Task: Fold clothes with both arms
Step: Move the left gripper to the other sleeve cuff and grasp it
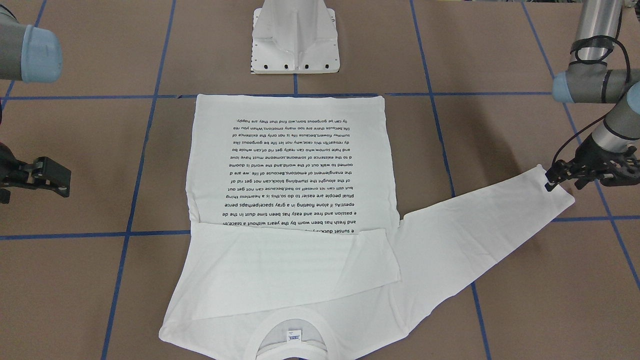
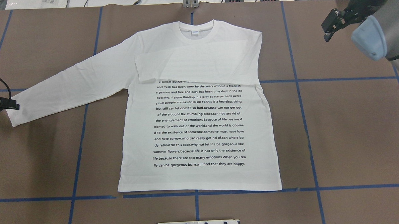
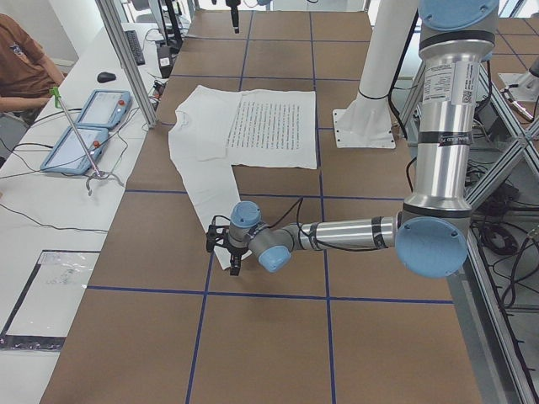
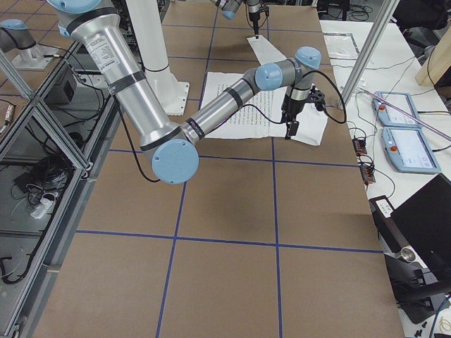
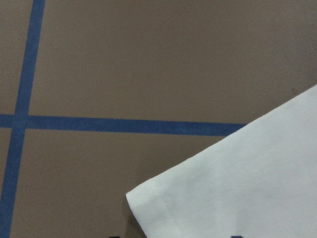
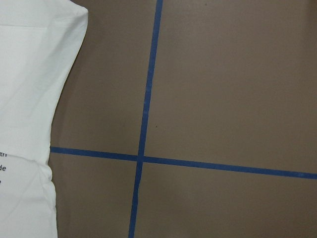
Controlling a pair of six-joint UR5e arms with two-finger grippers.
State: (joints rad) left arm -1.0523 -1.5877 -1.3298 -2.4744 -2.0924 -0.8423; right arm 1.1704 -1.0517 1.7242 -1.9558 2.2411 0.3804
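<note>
Left wrist-mounted view: jaws apart, my left gripper (image 1: 562, 181) must pinch both T-shirt cuff (image 5: 148, 204) layers squarely, past the edge.

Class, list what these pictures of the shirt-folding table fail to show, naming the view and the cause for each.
Top print lines on the shirt: covered by the folded sleeve, overhead and front views.
Neck label wording: too small in every view.
Left tool: grip on the cuff unclear; the overhead edge cuts it off.
Right tool: open; its wrist view shows no fingers.
</note>
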